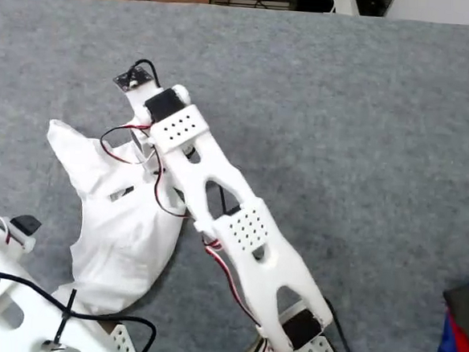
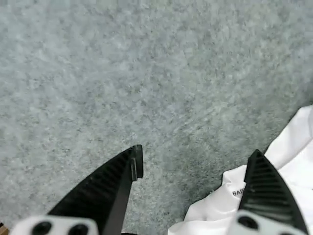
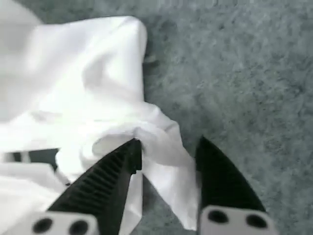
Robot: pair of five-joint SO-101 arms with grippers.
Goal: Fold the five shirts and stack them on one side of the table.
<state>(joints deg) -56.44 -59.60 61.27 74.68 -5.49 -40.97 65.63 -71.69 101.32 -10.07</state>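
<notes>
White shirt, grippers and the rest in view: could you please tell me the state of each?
white shirt: unfolded, crumpled on the table.
left gripper: open, over bare table beside the shirt's edge.
right gripper: closing, astride a fold of the shirt.
coloured clothes: piled at the table's right edge; folded or not, cannot tell.
</notes>
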